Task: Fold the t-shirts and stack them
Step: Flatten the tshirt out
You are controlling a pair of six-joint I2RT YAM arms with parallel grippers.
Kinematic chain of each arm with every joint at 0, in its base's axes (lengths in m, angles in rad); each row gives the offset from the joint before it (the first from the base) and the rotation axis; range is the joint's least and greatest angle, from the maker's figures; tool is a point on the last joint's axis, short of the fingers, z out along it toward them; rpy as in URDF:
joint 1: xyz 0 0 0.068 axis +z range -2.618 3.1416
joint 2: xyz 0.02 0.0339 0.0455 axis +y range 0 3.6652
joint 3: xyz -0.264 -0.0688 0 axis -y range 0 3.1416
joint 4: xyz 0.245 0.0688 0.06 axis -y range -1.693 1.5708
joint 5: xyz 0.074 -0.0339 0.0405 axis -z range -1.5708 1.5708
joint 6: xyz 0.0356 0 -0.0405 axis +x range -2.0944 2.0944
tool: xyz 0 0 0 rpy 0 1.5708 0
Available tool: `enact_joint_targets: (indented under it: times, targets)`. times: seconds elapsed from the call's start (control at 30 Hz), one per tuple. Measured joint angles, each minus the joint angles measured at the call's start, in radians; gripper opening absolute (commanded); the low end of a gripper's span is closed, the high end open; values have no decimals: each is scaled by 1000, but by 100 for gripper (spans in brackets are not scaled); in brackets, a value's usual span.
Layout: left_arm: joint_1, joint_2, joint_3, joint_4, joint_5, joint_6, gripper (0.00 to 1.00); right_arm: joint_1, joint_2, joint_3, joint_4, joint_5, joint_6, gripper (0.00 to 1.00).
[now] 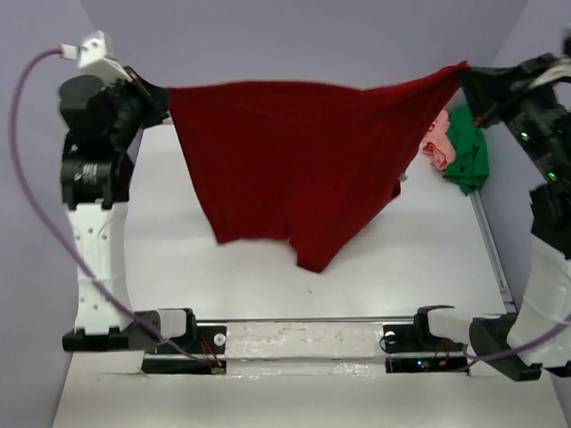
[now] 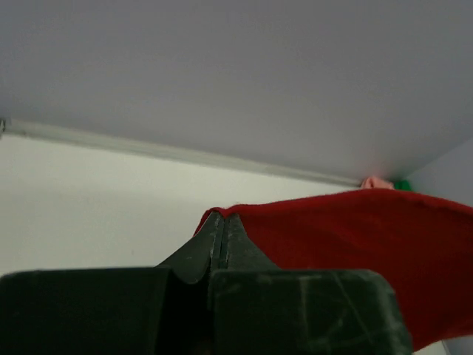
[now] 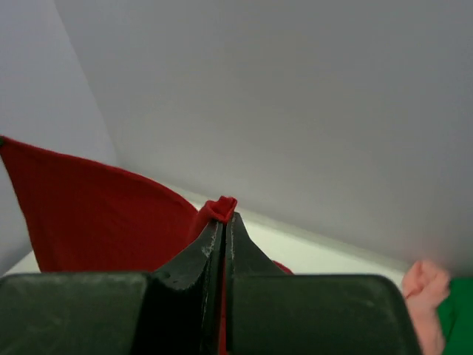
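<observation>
The left gripper (image 1: 159, 96) is clamped on one top corner of the dark red t-shirt (image 1: 294, 160), and the right gripper (image 1: 464, 73) is clamped on the opposite corner. The shirt hangs stretched in the air between them, above the table (image 1: 223, 276), and its lower edge sags unevenly to a point near the middle. The step in hand looks like laying it out flat. To do that well, both arms should come down together with the top edge taut, so the hanging edge lands first and the rest is drawn out smooth. The cloth should also clear the pink t-shirt (image 1: 436, 141) and the green t-shirt (image 1: 470, 159), which lie crumpled together at the far right.

Only the overhead view shows the whole drape and that skewed hem. The left wrist view shows fingers pressed together with little cloth at their tips. The right wrist view shows a small red tuft poking past its tips, so that bite is probably shallow.
</observation>
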Motion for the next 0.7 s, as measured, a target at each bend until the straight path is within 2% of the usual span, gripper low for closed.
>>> enact_joint_targets:
  times: [0.17, 0.33, 0.5, 0.7]
  targets:
    - [-3, -192, 254, 32, 7, 15, 0, 4, -97, 259, 23, 26, -17, 0]
    - [-3, -347, 428, 94, 29, 16, 0, 4, -239, 327, 77, 2, -16, 0]
    - [-3, -399, 449, 125, 56, 15, 0, 3, -282, 322, 88, -29, -14, 0]
    - [-3, -333, 402, 50, 66, 14, 0, -3, -250, 289, 58, -53, -3, 0]
